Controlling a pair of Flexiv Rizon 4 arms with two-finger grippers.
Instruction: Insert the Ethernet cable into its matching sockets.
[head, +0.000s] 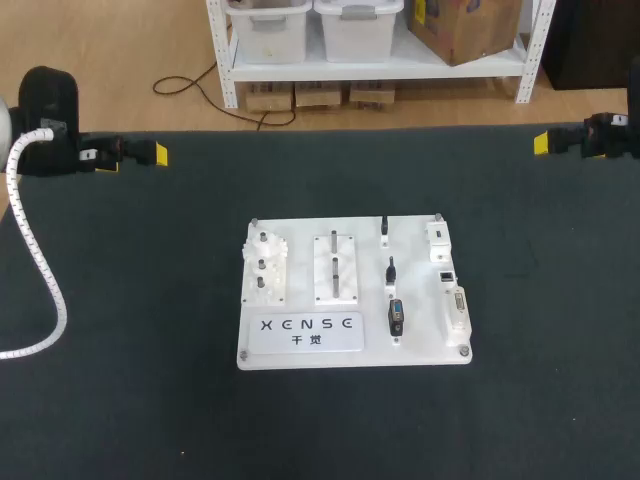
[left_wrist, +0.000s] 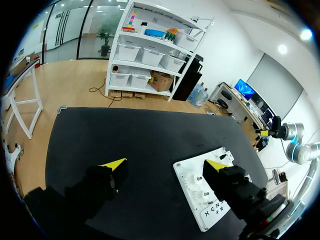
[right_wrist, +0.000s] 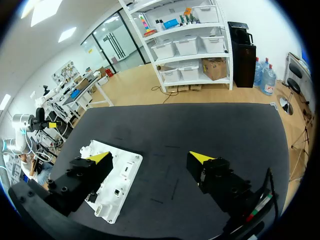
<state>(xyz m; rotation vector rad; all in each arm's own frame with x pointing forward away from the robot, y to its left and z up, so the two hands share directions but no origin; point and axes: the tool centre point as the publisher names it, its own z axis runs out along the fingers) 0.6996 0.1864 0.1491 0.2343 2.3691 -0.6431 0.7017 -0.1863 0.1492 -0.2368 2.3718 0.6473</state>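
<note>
Left claw (left_wrist: 165, 166) and right claw (right_wrist: 150, 159) hang wide open and empty, the white board (head: 300, 290) ahead, partly behind one finger of each

Left arm (head: 45, 110): enters from left, wrist level, pointing inward | left gripper (left_wrist: 165, 165): fingers (left_wrist: 114, 165) wide apart, nothing between them | right arm (head: 612, 135): enters from right, wrist level, pointing inward | right gripper (right_wrist: 150, 157): fingers (right_wrist: 200, 159) wide apart, holding nothing | arms well apart, at opposite sides.
</note>
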